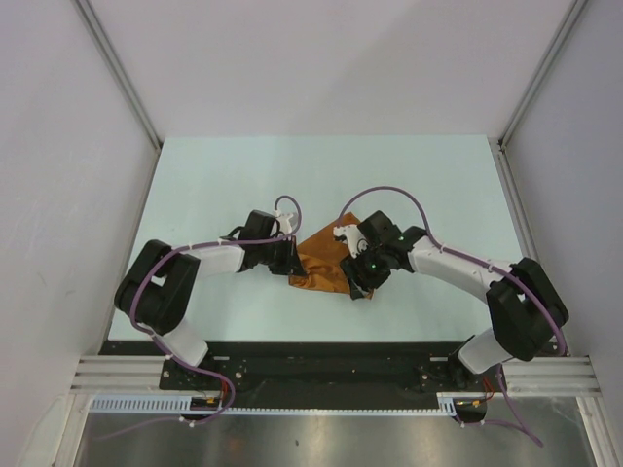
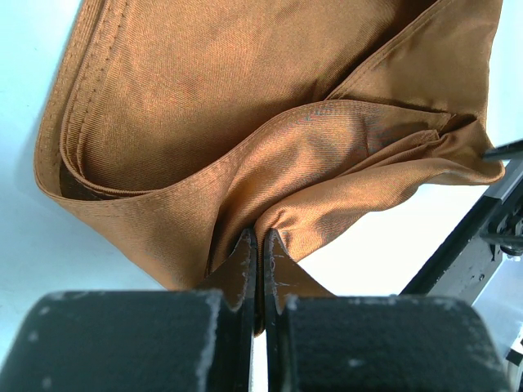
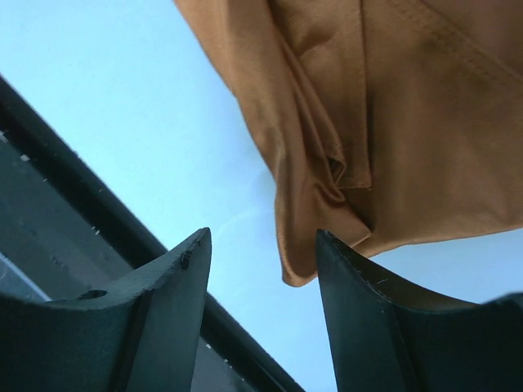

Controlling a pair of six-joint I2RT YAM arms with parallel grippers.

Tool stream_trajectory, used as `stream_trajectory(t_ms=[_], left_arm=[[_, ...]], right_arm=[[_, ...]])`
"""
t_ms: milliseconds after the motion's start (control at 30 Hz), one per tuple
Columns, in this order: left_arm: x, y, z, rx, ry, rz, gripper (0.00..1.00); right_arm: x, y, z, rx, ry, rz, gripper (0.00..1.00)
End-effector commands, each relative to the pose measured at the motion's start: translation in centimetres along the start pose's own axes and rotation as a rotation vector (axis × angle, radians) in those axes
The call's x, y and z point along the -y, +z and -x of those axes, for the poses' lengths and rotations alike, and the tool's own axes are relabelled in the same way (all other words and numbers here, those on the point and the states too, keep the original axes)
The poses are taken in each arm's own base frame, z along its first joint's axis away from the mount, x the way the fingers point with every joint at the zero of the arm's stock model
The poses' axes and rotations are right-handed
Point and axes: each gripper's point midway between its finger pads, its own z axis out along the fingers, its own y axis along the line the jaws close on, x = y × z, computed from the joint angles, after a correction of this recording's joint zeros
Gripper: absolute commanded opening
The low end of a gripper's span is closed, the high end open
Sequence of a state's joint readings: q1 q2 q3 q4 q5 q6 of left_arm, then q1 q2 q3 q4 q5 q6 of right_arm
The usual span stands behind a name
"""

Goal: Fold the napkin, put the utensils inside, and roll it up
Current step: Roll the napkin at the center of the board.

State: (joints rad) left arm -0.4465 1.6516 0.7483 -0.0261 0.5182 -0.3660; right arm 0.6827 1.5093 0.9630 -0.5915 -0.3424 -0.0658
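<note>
Fingers (image 2: 245, 269) of the left gripper (image 2: 257, 243) are pressed together on a pinched ridge of the napkin (image 2: 196, 98), at the lower middle of the left wrist view. The cloth fans away from that pinch toward the top of the frame, with a doubled hem curling round at the left. That clamp likely anchors one side so the fold keeps its shape. The right gripper (image 3: 261, 245) has its fingers apart with nothing between them. A crumpled corner of cloth hangs just beyond the finger at the right of its frame, so it looks placed to take that corner. From overhead, the napkin lies near the middle of the table (image 1: 243, 175), between the two grippers, loosely folded and not yet rolled. Its long axis slants from lower left to upper right of the frame, partly hidden by the right gripper. No spoon shows in any view; whether it sits inside the folds I cannot tell
</note>
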Motion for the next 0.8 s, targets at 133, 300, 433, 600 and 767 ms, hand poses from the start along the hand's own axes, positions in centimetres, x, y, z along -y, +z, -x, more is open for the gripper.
stream_trajectory(t_ms=[133,300,433,600,767], left_arm=[[-3.9,0.6,-1.1,-0.026,-0.014,0.153,0.00],[-4.1,0.6,-1.2,-0.028,-0.019,0.159,0.00],[-4.2,0.6,-1.1,-0.025,-0.024,0.158,0.00],[-4.3,0.6,-1.0,-0.022,-0.029,0.155,0.00],[-4.5,0.6,-1.1,-0.026,-0.036,0.155,0.00]], right_arm=[[1.8,0.5,1.3,0.040,-0.039,-0.117,0.59],[1.7,1.5,-0.2,-0.032,-0.027,-0.096,0.55],[2.2,1.9,-1.3,-0.085,-0.019,-0.113,0.54],[2.7,2.7,-2.5,-0.148,-0.013,-0.135,0.53],[3.2,3.1,-3.5,-0.214,-0.003,-0.160,0.44]])
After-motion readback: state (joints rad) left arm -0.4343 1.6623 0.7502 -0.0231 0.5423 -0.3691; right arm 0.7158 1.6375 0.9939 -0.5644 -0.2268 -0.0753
